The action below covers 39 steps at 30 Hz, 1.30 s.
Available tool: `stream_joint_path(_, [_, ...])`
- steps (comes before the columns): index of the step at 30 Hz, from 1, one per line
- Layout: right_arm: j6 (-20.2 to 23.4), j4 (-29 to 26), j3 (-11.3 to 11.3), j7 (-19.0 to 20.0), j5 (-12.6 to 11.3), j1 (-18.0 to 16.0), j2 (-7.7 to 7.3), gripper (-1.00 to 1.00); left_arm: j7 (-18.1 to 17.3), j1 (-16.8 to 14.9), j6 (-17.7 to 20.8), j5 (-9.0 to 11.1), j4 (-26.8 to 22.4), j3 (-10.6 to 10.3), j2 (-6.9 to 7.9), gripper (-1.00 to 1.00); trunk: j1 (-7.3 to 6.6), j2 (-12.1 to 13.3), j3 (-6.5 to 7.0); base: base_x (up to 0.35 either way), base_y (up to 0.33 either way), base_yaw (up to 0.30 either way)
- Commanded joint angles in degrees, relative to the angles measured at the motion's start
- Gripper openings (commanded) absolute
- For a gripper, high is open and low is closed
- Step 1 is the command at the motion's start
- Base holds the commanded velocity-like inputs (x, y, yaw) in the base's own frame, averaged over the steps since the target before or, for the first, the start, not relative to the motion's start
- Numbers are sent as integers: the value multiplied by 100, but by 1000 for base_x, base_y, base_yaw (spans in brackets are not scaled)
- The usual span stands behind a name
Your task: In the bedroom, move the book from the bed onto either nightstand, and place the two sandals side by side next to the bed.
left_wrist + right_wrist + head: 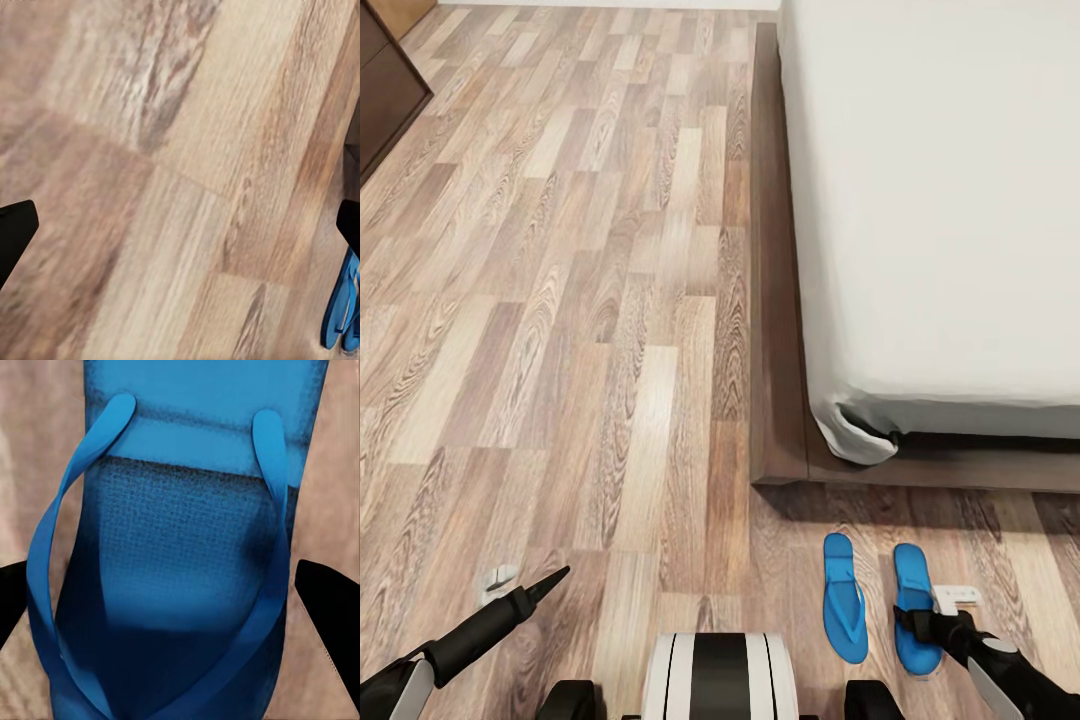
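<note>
The wood-plank floor (560, 330) takes up most of the head view, and the bed (780, 300) with its off-white mattress (940, 200) runs along the right, its dark frame corner ending just ahead of the two sandals; the book cannot be seen on the stretch of mattress in view. A dark cabinet (385, 90) sits at the far left edge, too cropped to identify. The sandals lie on the floor near the foot corner of the bed, roughly parallel and pointing away from it: the left sandal (844, 598) rests free, the right sandal (915, 605) lies under the right gripper (180, 592), whose fingers are spread wide to either side of the sole and straps, not closed on it. The left gripper (180, 225) hangs wide open over bare planks, holding nothing. The likely trouble: closing or lifting here could snag a strap or nudge the thin sole, skewing the pair out of line
</note>
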Motion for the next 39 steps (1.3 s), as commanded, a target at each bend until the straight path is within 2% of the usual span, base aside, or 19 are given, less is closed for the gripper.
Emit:
stream_joint_path(1, [14, -91, 25, 1, -45, 0, -9, -100, -17, -2, 57, 29, 0, 7, 0, 100, -1, -1, -3, 0, 0, 0])
stream_joint_path(7, [-45, -316, 24, 19, -44, 0, -35, -100, -17, -2, 57, 27, 0, 4, 0, 100, -1, -1, -3, 0, 0, 0])
stream_joint_path(22, [-52, -292, -17, -20, -26, 0, -30, -100, -17, -2, 57, 32, 0, 3, 0, 100, -1, -1, -3, 0, 0, 0])
stream_joint_path(27, [-51, -292, -19, -20, -26, 0, -30, -100, -9, -2, 57, 32, 0, 3, 0, 100, 12, -8, -114, 0, 0, 0])
stream_joint_path(39, [-51, -292, -26, -20, -26, 0, -30, -100, -12, -2, 57, 32, 0, 7, 0, 100, 12, -8, -114, 0, 0, 0])
